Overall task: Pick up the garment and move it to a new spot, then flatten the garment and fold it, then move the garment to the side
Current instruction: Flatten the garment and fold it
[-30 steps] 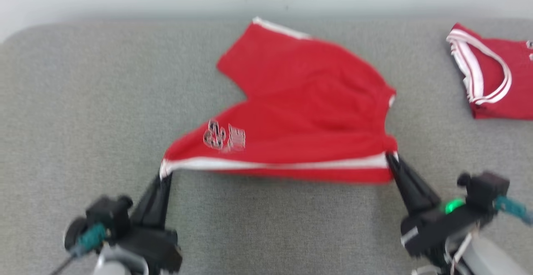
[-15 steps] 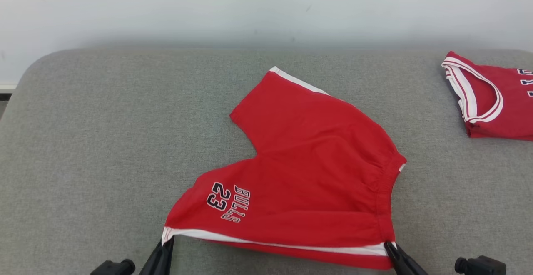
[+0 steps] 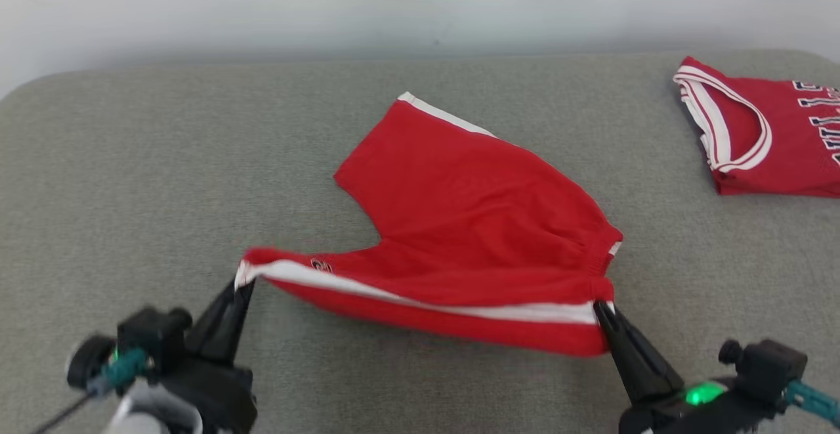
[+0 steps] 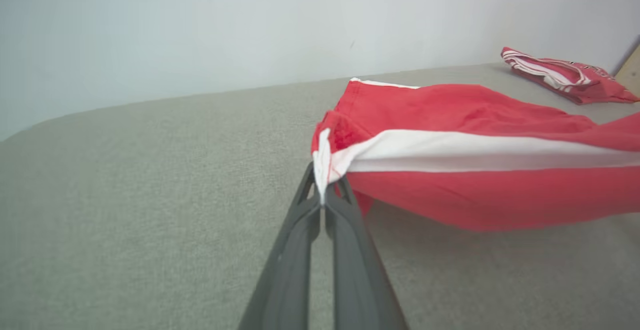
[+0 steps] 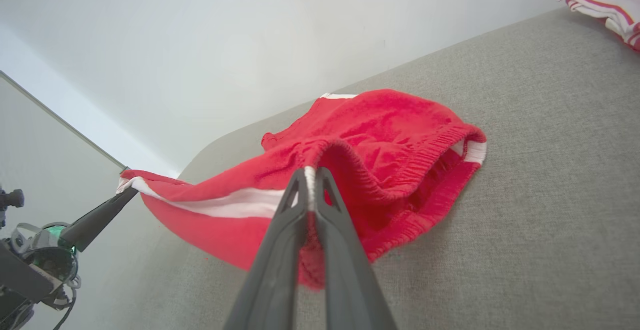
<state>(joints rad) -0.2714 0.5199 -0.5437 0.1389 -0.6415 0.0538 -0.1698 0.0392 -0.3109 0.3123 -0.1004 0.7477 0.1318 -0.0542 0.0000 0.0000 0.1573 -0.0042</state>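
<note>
The garment [image 3: 472, 224] is a pair of red shorts with a white side stripe, lying mid-surface with its near edge lifted off the grey cloth. My left gripper [image 3: 241, 284] is shut on the near leg's hem corner [image 4: 322, 167]. My right gripper [image 3: 600, 307] is shut on the waistband's near corner [image 5: 310, 170]. The striped edge is stretched taut between the two grippers, hanging well above the surface. The far leg [image 3: 420, 132] still rests flat. In the right wrist view the left gripper [image 5: 125, 192] shows at the far left, holding its corner.
A second red garment with white trim [image 3: 761, 132] lies at the far right of the grey padded surface [image 3: 131, 191], also seen as the folded red garment [image 4: 565, 73]. A pale wall [image 3: 394, 0] rises behind the surface. Bare grey cloth spreads left of the shorts.
The near striped edge has been lifted and carried toward the far leg, hiding the printed number. The head camera has tilted between frames, shifting the whole picture.
</note>
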